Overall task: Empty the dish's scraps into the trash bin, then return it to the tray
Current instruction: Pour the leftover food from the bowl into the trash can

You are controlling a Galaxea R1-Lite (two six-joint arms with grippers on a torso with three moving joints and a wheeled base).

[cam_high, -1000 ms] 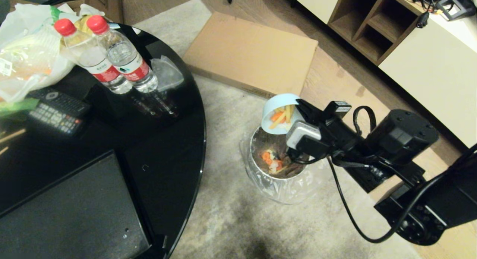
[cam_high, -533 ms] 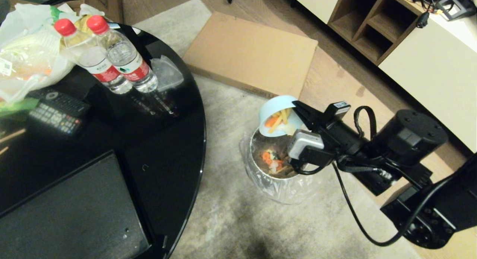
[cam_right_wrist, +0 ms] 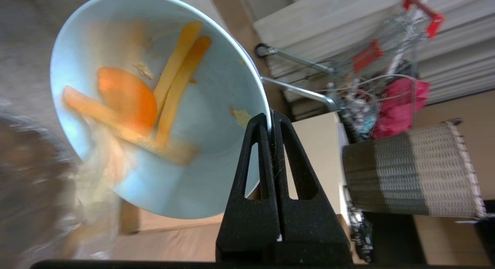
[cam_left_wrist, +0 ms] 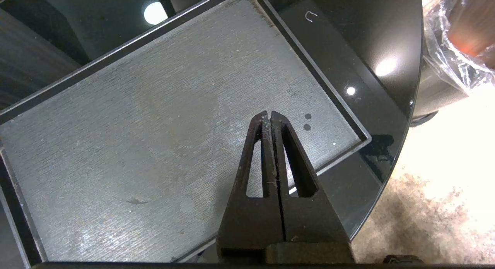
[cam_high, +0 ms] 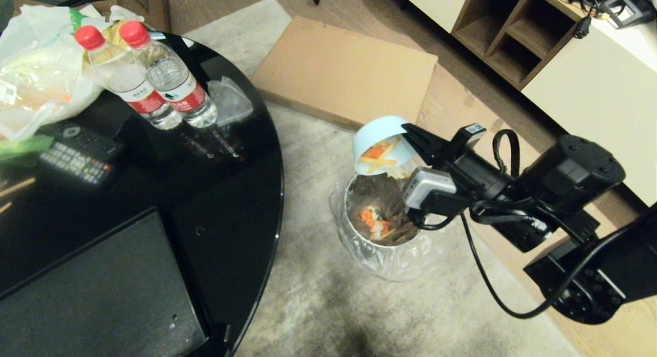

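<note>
- The small round pale-blue bowl [cam_high: 379, 139] is held steeply tipped just above the shiny metal bin lined with clear plastic [cam_high: 377, 246], its rim pinched by the clenched right gripper [cam_high: 410, 134].
- Orange and pale yellow peel strips [cam_right_wrist: 154, 95] are seen clinging inside the bowl.
- The left gripper [cam_left_wrist: 269, 116], fingers pressed together and empty, is parked over the flat black tray [cam_left_wrist: 154, 125], beside the bin.

A smooth, glazed pale-blue round dish [cam_high: 379, 133] in the matt black plastic right gripper [cam_right_wrist: 270, 120]; below it, a shiny metal trash bin [cam_high: 382, 228] lined with crinkly clear plastic. Nearby, the glossy black round table [cam_high: 231, 192] carries a matt, textured black tray [cam_left_wrist: 154, 125].
</note>
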